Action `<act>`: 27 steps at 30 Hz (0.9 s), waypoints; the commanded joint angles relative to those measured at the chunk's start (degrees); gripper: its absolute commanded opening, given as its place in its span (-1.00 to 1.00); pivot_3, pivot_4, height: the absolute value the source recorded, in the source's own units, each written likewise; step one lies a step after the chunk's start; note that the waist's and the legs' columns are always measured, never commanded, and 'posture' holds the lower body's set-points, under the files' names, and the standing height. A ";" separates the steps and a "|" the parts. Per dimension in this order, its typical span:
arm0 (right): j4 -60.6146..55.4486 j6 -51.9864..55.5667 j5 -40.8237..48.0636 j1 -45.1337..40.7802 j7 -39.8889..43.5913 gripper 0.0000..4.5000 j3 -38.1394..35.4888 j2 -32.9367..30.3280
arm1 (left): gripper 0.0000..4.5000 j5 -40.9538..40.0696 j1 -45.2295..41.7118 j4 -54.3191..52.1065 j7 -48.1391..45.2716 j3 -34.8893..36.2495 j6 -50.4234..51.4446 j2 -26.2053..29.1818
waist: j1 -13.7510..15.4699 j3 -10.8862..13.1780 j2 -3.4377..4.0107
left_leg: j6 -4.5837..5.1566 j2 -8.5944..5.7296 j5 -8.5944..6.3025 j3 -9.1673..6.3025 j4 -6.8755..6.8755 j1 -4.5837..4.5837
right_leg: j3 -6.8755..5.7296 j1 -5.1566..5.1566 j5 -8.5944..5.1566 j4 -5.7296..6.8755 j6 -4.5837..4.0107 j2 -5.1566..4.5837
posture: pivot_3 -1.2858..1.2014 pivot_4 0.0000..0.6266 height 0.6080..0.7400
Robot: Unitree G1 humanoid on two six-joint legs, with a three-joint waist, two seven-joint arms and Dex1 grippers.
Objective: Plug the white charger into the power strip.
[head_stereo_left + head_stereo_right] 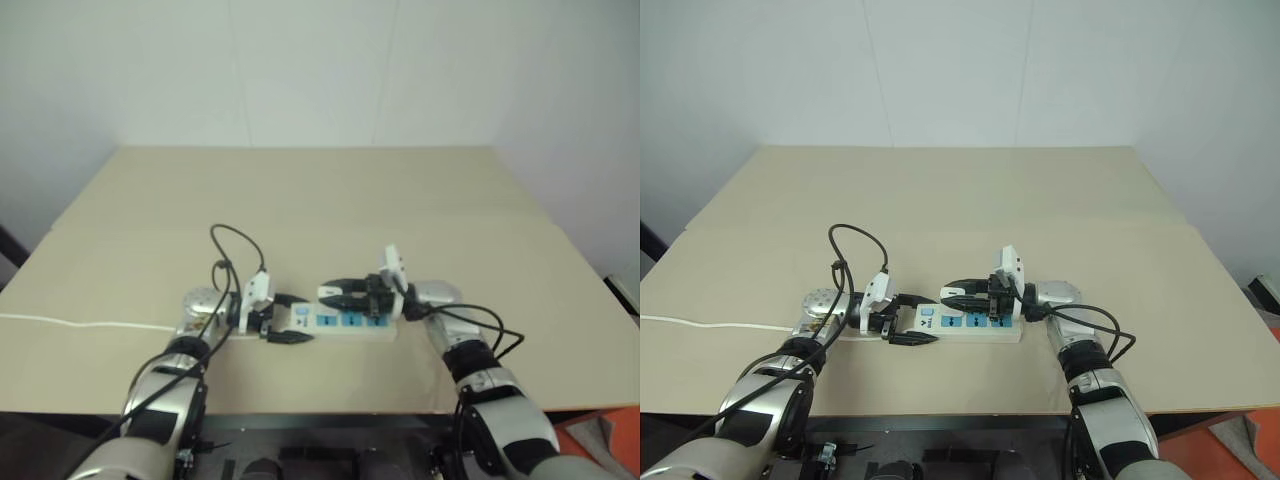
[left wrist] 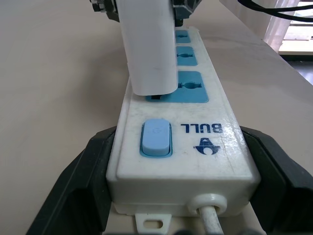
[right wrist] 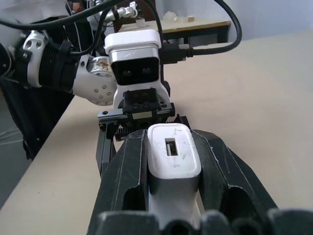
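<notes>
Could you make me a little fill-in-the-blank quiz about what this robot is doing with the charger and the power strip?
1. The left hand clamps the power strip at the end with the blue ____.
2. The right hand is shut on the white ____.
3. The strip's sockets are coloured ____.
4. The strip lies on a ____ table.

Missing words: switch; charger; blue; beige

Two head cameras look forward and down over the table (image 1: 320,200) from above, sharing nearly the same scene. The left wrist camera sits low and very close, looking along the power strip (image 2: 181,147). The right wrist camera looks closely along the white charger (image 3: 173,156) towards the opposite arm.
</notes>
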 commanded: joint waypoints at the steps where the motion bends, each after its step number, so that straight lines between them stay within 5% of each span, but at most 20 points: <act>1: 2.69 -1.01 -1.98 0.77 0.83 -0.49 0.52 -0.06 | 0.46 1.71 -0.52 0.52 -0.17 -0.94 0.18 0.61 | -0.03 0.00 0.00 | 0.00 0.00 0.00 0.00 0.00 0.01 | 0.00 0.01 0.00 0.00 0.00 0.00 | 0.03 -0.52 1.00; 27: 11.96 -15.60 -9.05 0.66 -3.19 -0.49 2.33 0.95 | 0.46 1.47 -0.31 0.23 -0.33 -0.62 0.51 0.89 | -0.58 -0.08 0.02 | 0.00 0.01 0.00 0.01 -0.01 0.38 | 0.04 0.30 -0.01 0.03 0.02 0.02 | 0.03 -0.52 1.00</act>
